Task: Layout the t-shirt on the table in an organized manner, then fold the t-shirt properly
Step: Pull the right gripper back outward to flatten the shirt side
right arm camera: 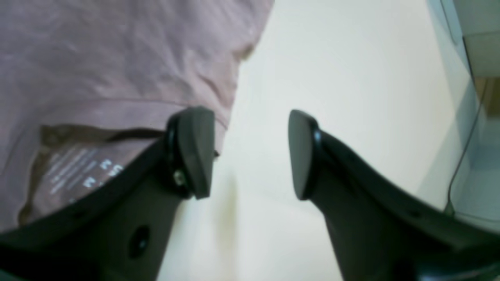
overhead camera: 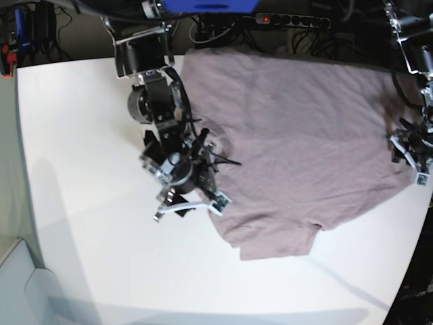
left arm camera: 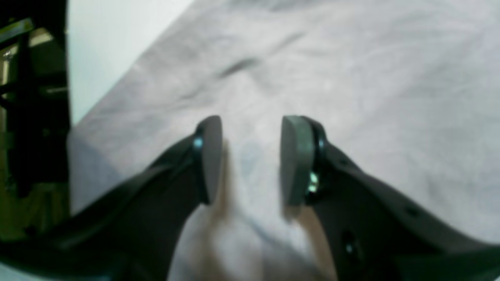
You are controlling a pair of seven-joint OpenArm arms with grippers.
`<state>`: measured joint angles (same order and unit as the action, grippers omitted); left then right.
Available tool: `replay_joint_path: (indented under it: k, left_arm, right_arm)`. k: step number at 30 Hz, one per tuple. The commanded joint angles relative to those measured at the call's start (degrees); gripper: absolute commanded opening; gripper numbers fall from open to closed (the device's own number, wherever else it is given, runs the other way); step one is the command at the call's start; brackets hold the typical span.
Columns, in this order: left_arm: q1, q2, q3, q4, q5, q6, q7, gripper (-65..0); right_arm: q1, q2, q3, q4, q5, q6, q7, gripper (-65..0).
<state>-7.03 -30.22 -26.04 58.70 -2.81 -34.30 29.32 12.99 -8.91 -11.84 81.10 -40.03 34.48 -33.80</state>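
Tabletop (overhead camera: pixel 88 264): white, matte, fills most of the base view. Its far edge is cut off behind cables and dark equipment, and its right edge runs out of frame.

T-shirt (overhead camera: pixel 298 142): mauve, spread flat across the centre and right of the tabletop, reaching the far edge. One sleeve lies toward the near side, below centre. The opposite sleeve and the hem cannot be traced; the cloth on the far right is partly covered by the arm there. The collar is hidden behind the left-hand arm in the base view. In the right wrist view the collar opening shows, with pale print inside it, too blurred to read.

Right arm (overhead camera: pixel 159 108): stands on the left of the base view, at the shirt's left edge. Right pincer (right arm camera: pixel 252 154) is released, its two pads well apart. One pad sits over the collar edge, the other over bare tabletop. A small edge of cloth shows between them. Whether the pads touch the surface cannot be told.

Left arm (overhead camera: pixel 413 145): at the far right, cut off by the frame edge. Left pincer (left arm camera: pixel 252 160) is parted, hanging over flat shirt cloth. The left wrist view is blurred; the pads are apart and clear above the cloth, so nothing is grasped. A strip of white tabletop shows at that view's upper left.
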Motion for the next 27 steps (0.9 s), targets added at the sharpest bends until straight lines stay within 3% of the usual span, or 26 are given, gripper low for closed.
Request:
replay_joint_path:
  k: [1,7,11,16,20,23,27]
  left_arm:
    - [-0.9,-1.5,-0.4,1.0,-0.4,0.2,-1.2,-40.4]
    - [-1.1,-1.2,-0.4,1.1,-0.4,0.2,-1.2,-40.4]
    - [-1.1,-1.2,-0.4,2.9,-0.4,0.2,-1.2,-40.4]
    - [-1.0,0.6,-0.7,6.8,-0.5,0.2,1.3,-40.4]
    - [-0.8,2.0,-0.6,12.7,-0.5,0.2,5.6,-40.4]
    - [-0.5,5.7,-0.7,18.4,-0.2,0.2,8.9,-40.4]
    - [1.8,9.1,-0.5,24.2,-0.4,0.2,12.2,-40.4]
  right_arm:
    - [1.6,-0.1,0.1,-0.1,1.0,-0.3,0.4,-39.8]
    - [6.7,-0.1,0.4,-12.0,11.4,-0.3,0.4,-57.8]
    - [8.5,-0.1,0.4,-18.7,13.5,-0.3,0.5,-64.6]
    - [11.1,2.9,0.4,-24.5,13.5,-0.4,0.6,-64.8]
    - [12.7,7.7,0.5,-25.2,13.5,-0.4,1.3,-64.7]
    - [13.7,12.6,1.2,-25.4,13.5,-0.8,3.5,-64.7]
    - [17.8,16.6,8.2,-32.3,13.5,-5.6,6.6,-64.6]
